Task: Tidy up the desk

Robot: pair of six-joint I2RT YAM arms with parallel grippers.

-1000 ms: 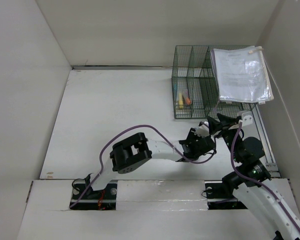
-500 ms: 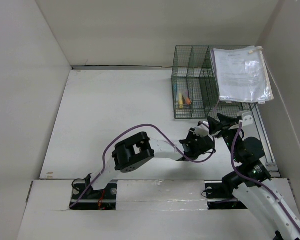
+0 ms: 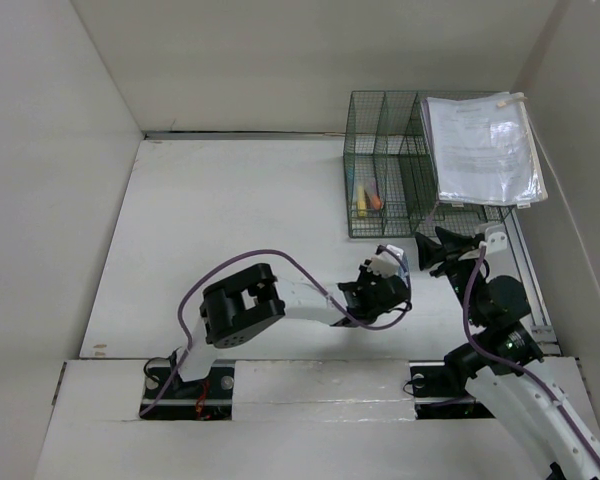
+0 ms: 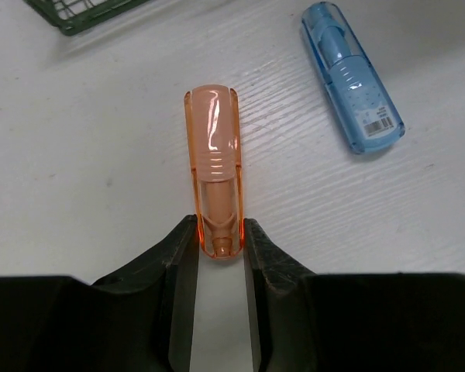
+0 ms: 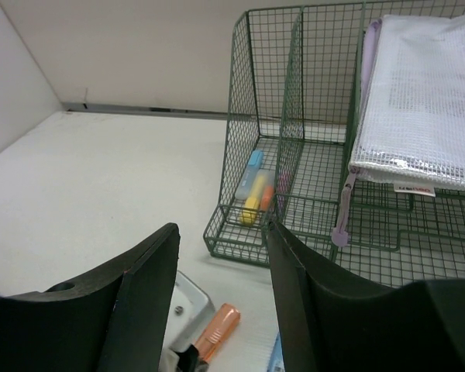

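Observation:
An orange highlighter points away from my left gripper, whose fingers press on both sides of its near end, low over the white desk. A blue highlighter lies on the desk just to the right, apart from it. In the top view my left gripper is in front of the green wire rack. My right gripper hovers beside it, open and holding nothing. The right wrist view looks between my right gripper's fingers ahead at the green wire rack.
The rack's left slot holds several highlighters. A clear mesh pouch of papers lies on the rack's right side. White walls bound the desk at the back and on both sides.
My left gripper has slid left, away from the right gripper, and its fingers have closed onto the orange highlighter's end. The right arm has not moved.

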